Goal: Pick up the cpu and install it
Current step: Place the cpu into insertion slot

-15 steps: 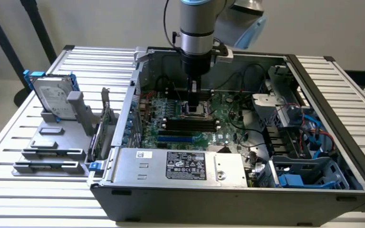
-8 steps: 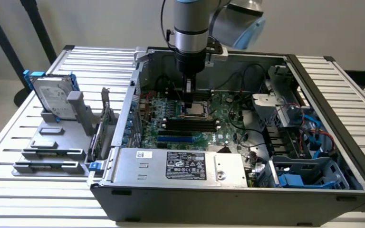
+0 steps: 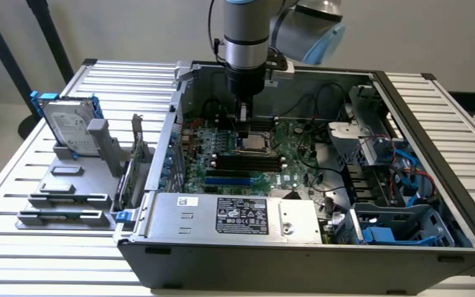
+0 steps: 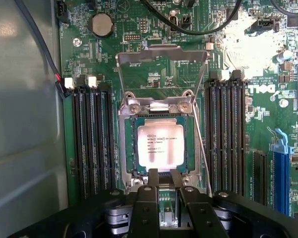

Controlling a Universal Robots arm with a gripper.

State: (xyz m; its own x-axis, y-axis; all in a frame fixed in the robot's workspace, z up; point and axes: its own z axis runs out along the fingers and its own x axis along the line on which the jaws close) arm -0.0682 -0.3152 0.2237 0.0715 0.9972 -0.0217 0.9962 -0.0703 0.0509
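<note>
Fingers close together, slim gap between the tips, nothing clamped; board shows through the gap. Gripper is at one edge of the cpu. Can't tell if the tips touch it.

Wrist view: cpu lies flat and square in its socket, silver top up, printing too small to read. Load plate is swung open off the socket, and a thin wire lever runs along one side. Black RAM slots flank the socket on both sides, with nothing in them. Coin cell and a blue expansion slot are also on the motherboard.

Exterior view: arm comes straight down into the open computer case, gripper low over the motherboard near the far wall. From here the gripper covers part of the socket and the cpu is hard to pick out.

In the case: power supply with a black label at the near wall, drive cage with blue parts at the near corner on the exterior view's right, loose black cables.

Outside the case, on the exterior view's left: hard drive in a blue frame stands upright on a grey fixture on the slatted table. Arm is cut off at the frame's top edge.
</note>
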